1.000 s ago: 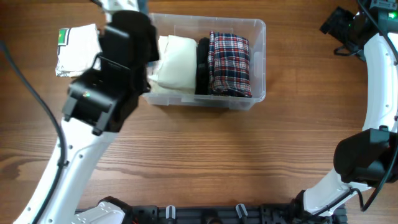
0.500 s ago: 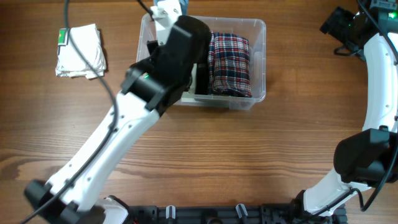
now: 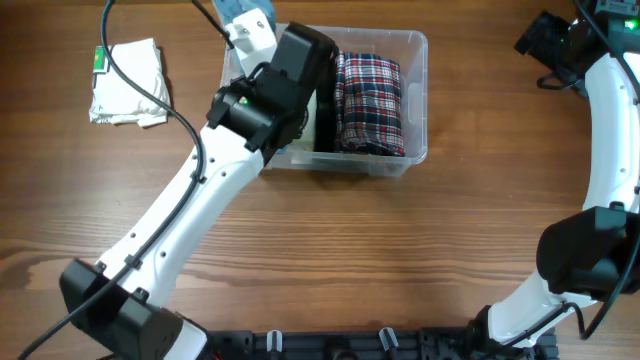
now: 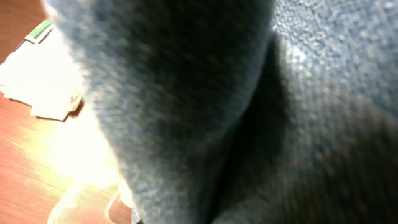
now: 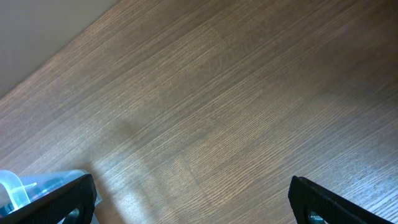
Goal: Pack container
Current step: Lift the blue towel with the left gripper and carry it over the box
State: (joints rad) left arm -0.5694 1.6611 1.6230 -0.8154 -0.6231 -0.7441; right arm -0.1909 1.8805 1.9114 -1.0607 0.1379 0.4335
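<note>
Where the container is placed: on the wooden table, at its far side and near the middle, as seen from overhead.
Content of the container: a folded plaid cloth is laid in the right part. A black folded item is pressed against its left side. The left part is covered by the left arm.
Left arm: it is stretched from the near left corner across the table, and its wrist is held over the left part of the container.
Left gripper: it is closed on the blue-grey knit fabric.
Blue-grey knit fabric: it is blurred and very close to the left wrist camera, and nearly the whole view is filled by it.
White folded cloth: it is laid on the table to the left of the container, apart from it. A green label is seen at its far left corner.
Right arm: it is kept along the right edge of the table, well apart from the container.
Right gripper: it is held open, with the fingertips wide apart over bare wood.
</note>
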